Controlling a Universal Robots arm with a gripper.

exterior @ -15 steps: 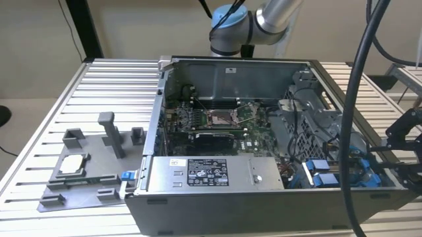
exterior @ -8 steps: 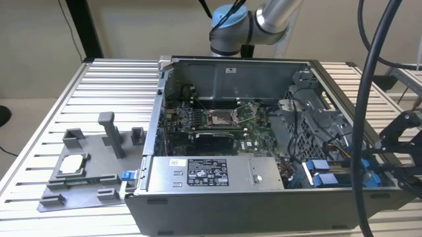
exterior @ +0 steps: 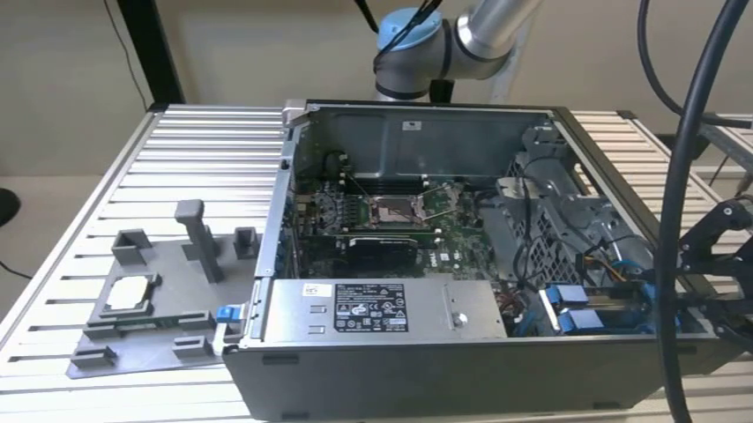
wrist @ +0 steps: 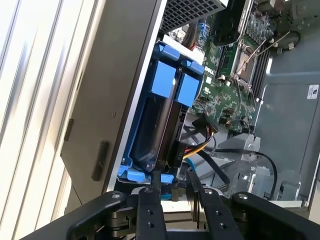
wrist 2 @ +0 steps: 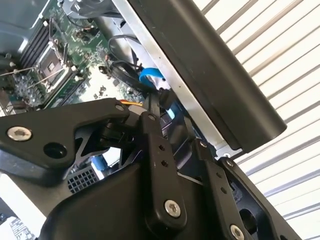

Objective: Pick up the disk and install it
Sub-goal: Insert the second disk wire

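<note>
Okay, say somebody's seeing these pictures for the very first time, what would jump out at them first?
The open computer case in the middle of the slatted table, its green motherboard laid bare, draws the eye first. Next come the bright blue drive brackets in the case's corner at the exterior view's right. In the first wrist view the black pincer sits right by them.

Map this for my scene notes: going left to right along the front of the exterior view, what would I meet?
grey fixture plate → long grey metal box → blue drive brackets → gripper
</note>
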